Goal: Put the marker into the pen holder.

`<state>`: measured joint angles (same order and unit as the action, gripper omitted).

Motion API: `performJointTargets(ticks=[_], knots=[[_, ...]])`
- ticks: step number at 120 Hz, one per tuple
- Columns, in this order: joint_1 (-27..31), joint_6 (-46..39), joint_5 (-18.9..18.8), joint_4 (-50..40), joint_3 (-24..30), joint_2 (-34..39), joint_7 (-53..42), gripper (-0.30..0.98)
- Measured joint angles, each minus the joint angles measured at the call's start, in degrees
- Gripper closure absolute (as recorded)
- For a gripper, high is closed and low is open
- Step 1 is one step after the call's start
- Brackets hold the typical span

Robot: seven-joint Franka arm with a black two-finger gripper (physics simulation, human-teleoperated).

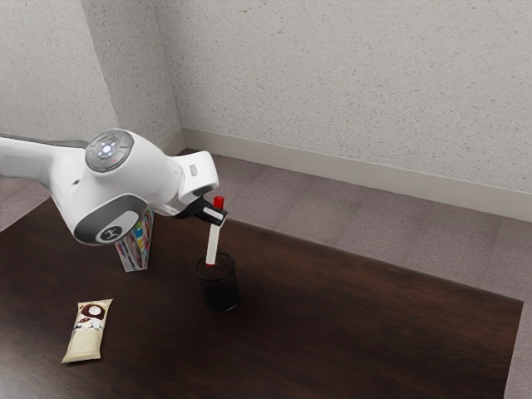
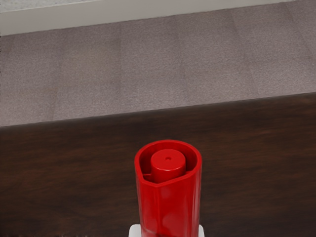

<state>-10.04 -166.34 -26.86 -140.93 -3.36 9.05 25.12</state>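
Holding the marker (image 1: 213,243) between its two fingers, the gripper (image 1: 214,214) is closed around the upper part of the white body, just below the red end (image 1: 219,202). The marker stands nearly upright with a slight tilt, its red end uppermost. Its lower end is at the mouth of the pen holder (image 1: 220,293), a dark, round cup on the table (image 1: 374,320); whether that end is below the rim cannot be told. The gripper is above the pen holder and apart from it.

In the wrist view, the red end is open at the top, with a round peg inside; white surfaces show at its base. Beyond the marker are the dark wood table, the carpeted floor (image 2: 148,69) and a pale baseboard (image 2: 98,14).

Toward the exterior view's left, a multicoloured upright object (image 1: 135,248) is partly hidden by the arm (image 1: 129,179). Nearer the camera, a cream and brown packet (image 1: 86,334) lies flat on the table.
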Motion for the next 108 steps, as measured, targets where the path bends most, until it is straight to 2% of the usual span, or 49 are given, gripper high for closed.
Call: performJointTargets(ticks=[4,29,41,48,61,72,88,102,108], knots=[[0.01,0.0,-0.11,0.01,0.0,-0.04,0.22,0.77],[-0.06,1.2,-0.45,0.27,-0.07,0.06,1.1,0.33],[-0.11,2.16,-0.64,1.87,-0.74,0.07,1.47,0.21],[0.41,3.69,-0.37,7.48,-1.58,-1.31,1.69,0.16],[0.9,21.34,12.5,29.84,-1.98,-4.92,1.97,0.09],[1.88,38.84,18.47,42.39,-2.04,-6.91,1.33,0.06],[2.8,57.2,21.45,49.1,-2.09,-8.34,-1.61,0.03],[1.63,65.31,21.53,49.7,-3.99,-9.32,-4.79,0.02],[2.89,67.54,21.51,49.78,-2.99,-9.24,-6.07,0.01]])
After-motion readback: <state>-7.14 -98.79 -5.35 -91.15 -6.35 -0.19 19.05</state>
